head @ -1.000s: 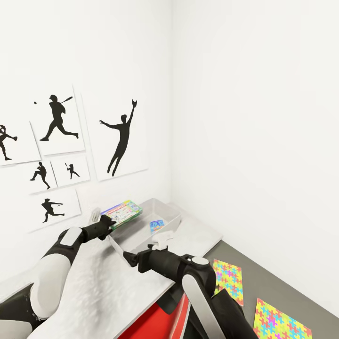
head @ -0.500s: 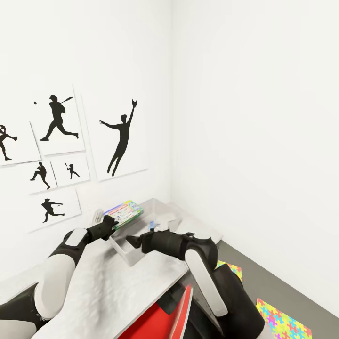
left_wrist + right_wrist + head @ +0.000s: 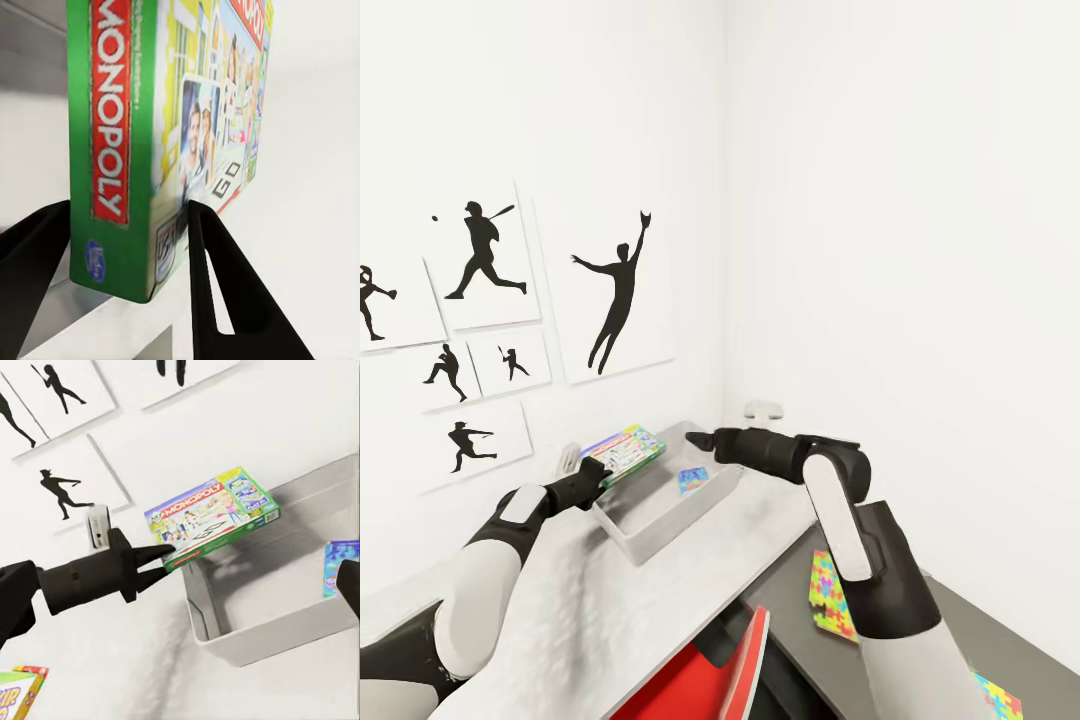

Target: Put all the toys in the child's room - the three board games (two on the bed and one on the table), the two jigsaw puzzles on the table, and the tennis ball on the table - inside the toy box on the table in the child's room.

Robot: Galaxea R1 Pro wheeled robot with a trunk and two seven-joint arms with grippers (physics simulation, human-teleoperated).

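Note:
My left gripper (image 3: 600,468) is shut on a green Monopoly board game (image 3: 623,450), holding it level above the left rim of the light grey toy box (image 3: 660,528) on the table (image 3: 600,610). The left wrist view shows both fingers clamping the game's edge (image 3: 112,150). A small blue game box (image 3: 693,479) lies inside the toy box. My right gripper (image 3: 694,438) hovers open and empty over the far right rim of the bin. Two jigsaw puzzles (image 3: 830,595) (image 3: 996,696) lie on the grey tabletop to the right of the toy box.
Another board game (image 3: 19,694) lies on the table near my left arm. Black sports silhouette pictures (image 3: 615,295) hang on the white wall behind the table. The table sits in the room's corner. A red object (image 3: 700,680) shows below the table's front edge.
My right arm has swung from the toy box's near front edge up and across to its far right side. The left gripper still holds the Monopoly game in nearly the same spot.

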